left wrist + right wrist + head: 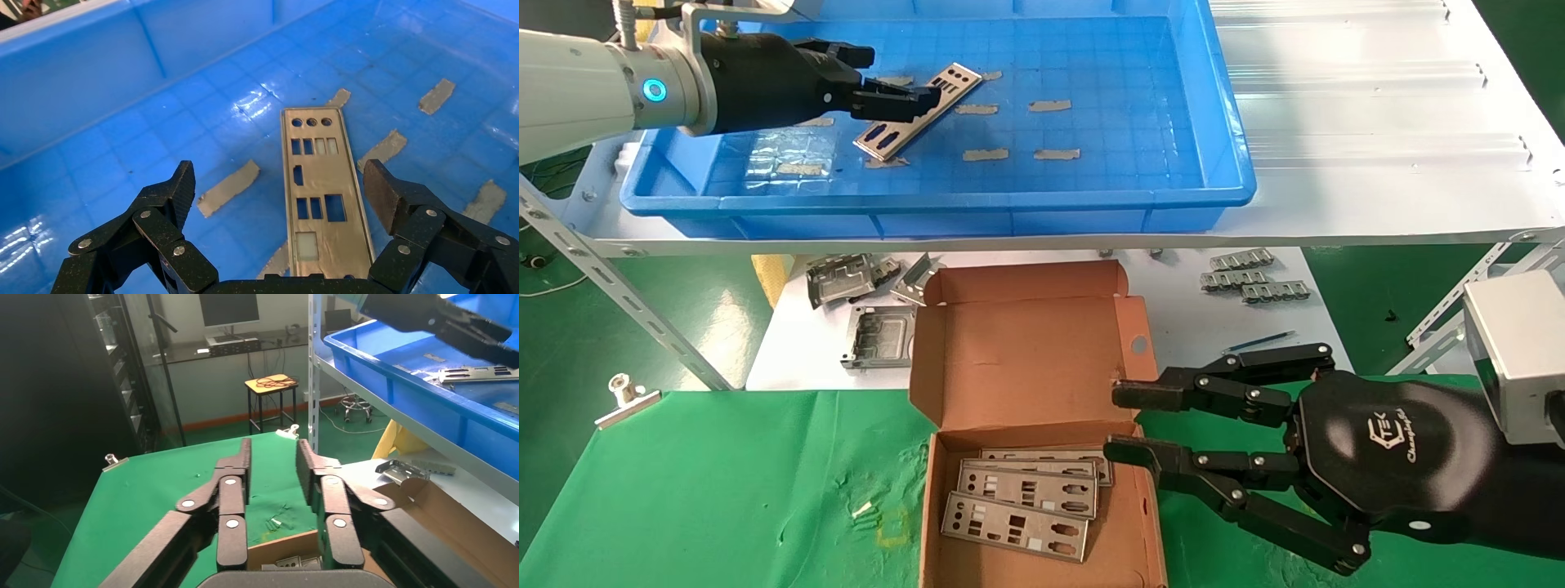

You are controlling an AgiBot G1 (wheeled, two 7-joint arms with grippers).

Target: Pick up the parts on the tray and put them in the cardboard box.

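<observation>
Left claw (891, 82) fingers apart over the last tray (1222, 122) plate (917, 111), plate's long axis 1-to-7 o'clock in head view; right claw (1124, 422) apart, parked by the cardboard box (1026, 343).

Inside the tray (1214, 122), the floor from 12 through 3 o'clock of the lone part (917, 112) lies bare but for flat tape strips (1050, 105), leaving broad room. The left gripper (899, 77), fingers spread, straddles that part, with the tray's wall closing off 9 o'clock. In the cardboard box (1026, 343), stacked parts (1019, 510) cover the floor; the upright lid blocks 12 o'clock, and the right gripper (1122, 422), fingers apart, crowds 3 o'clock at the box's wall.
</observation>
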